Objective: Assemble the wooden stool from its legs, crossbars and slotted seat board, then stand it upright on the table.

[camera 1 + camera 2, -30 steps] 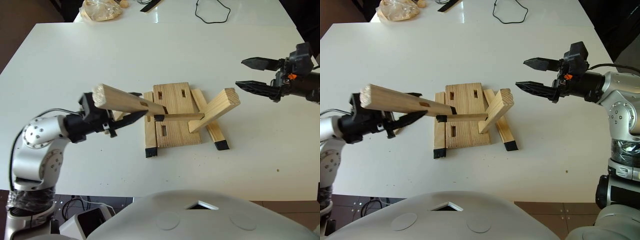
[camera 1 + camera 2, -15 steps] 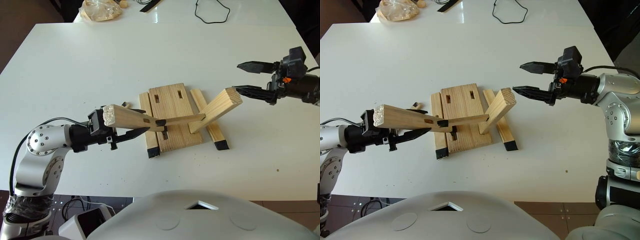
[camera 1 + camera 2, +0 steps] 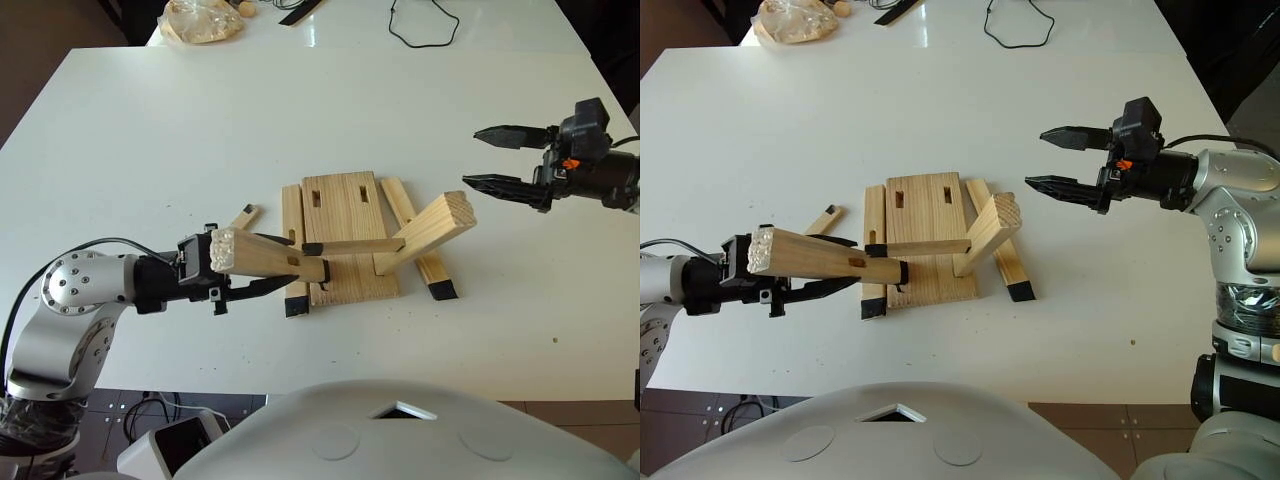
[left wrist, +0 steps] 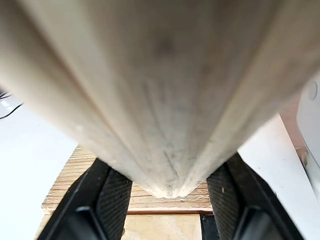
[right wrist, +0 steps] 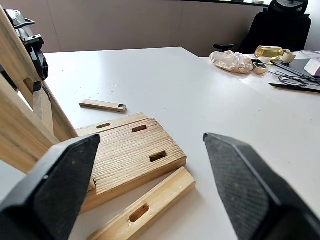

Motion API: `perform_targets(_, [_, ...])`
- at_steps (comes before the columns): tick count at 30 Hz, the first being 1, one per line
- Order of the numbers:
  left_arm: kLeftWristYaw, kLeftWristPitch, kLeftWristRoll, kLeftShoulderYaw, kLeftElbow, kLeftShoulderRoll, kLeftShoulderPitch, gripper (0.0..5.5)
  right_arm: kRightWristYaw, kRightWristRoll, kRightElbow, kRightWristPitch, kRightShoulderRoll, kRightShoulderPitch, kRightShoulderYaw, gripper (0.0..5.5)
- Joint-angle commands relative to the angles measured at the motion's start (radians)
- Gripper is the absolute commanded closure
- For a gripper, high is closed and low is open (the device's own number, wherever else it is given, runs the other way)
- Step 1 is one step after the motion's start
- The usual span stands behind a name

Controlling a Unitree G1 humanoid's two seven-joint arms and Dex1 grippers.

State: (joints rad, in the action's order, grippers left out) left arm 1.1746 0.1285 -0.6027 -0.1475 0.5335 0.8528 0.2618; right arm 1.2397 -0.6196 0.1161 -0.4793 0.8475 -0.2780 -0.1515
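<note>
Left eye view: left gripper [image 3: 250, 283] is clamped partway down the held leg [image 3: 270, 258], near its slot, over the near part of the desk [image 3: 200, 130] toward its left edge. This leg is raised and joined by a thin crossbar [image 3: 355, 245] to the second leg [image 3: 430, 230], which tilts up toward the right edge. Judgement: holding the leg lets the left arm fit its lower end into the board's near left slot. Right gripper [image 3: 470, 157] hovers beyond the second leg's upper end, toward the right edge, jaws apart and touching nothing. Seat board [image 3: 345, 205] lies flat near the middle of the desk, with one spare leg [image 3: 292, 215] touching its left side and another spare leg [image 3: 435, 275] along its right side. A loose crossbar [image 3: 242, 217] lies just left of them. Left wrist view has the leg's underside up close, with dark fingers [image 4: 112, 192] on either side of it. Not resolvable: whether the crossbar's ends are fully seated, or whether the second leg's lower end rests on the board or the spare leg. The frame covers the board's near slots.
</note>
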Motion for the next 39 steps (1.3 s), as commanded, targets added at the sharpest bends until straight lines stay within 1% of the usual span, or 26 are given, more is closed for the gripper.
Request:
perform_targets(1, [-0.021,0.074,0.103,0.062,-0.050,0.052,0.013,3.47,0.009,0.019,0.005,0.016,0.004,0.008,0.017,1.69])
perform_targets(5, [-0.042,0.159,0.094,0.124,-0.054,0.081,-0.022,3.47,0.021,0.038,0.007,0.040,0.002,0.012,0.037,1.69])
perform_targets(11, [-0.031,0.202,0.101,0.204,-0.076,0.119,-0.055,3.47,0.032,0.059,0.004,0.067,-0.006,0.008,0.065,1.69])
perform_targets(13, [-0.030,0.231,0.070,0.223,-0.075,0.119,-0.075,3.47,0.033,0.063,0.003,0.075,-0.009,0.007,0.070,1.69])
perform_targets(19, [-0.036,0.286,0.038,0.279,-0.166,0.098,-0.161,3.47,0.034,0.075,-0.004,0.100,-0.023,-0.002,0.091,1.69])
perform_targets(23, [-0.044,0.283,0.054,0.317,-0.208,0.091,-0.194,3.47,0.035,0.079,-0.004,0.107,-0.034,-0.011,0.098,1.69])
perform_targets(27, [-0.053,0.262,0.093,0.368,-0.182,0.099,-0.204,3.47,0.028,0.078,0.004,0.107,-0.042,-0.024,0.102,1.69])
perform_targets(34, [-0.127,0.274,0.167,0.446,-0.151,0.096,-0.235,3.47,-0.030,0.045,0.049,0.062,-0.066,-0.082,0.085,1.69])
perform_targets(37, [-0.170,0.285,0.176,0.460,-0.158,0.092,-0.251,3.47,-0.065,0.082,0.046,0.078,-0.071,-0.099,0.095,1.69])
perform_targets(39, [-0.205,0.309,0.167,0.461,-0.160,0.087,-0.266,3.47,-0.132,0.108,0.022,0.092,-0.096,-0.141,0.084,1.69])
